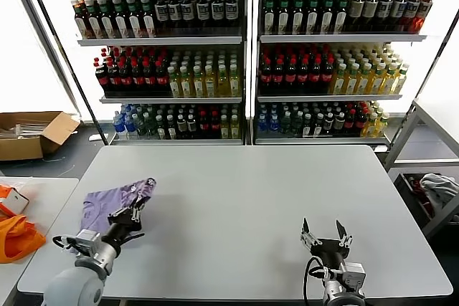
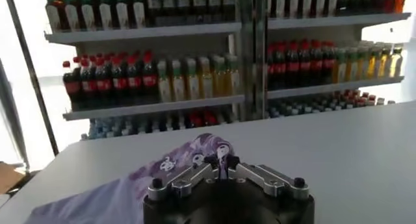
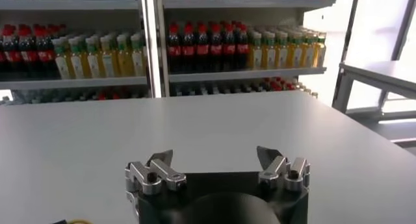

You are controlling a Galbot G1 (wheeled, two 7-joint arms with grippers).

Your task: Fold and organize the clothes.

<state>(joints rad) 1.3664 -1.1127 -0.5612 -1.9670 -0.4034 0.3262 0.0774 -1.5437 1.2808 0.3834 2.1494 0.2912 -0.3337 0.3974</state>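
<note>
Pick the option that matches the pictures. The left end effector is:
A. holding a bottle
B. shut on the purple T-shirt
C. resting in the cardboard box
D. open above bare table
B: the left end effector is pinched shut on a fold of the purple T-shirt on the table's left side.
</note>
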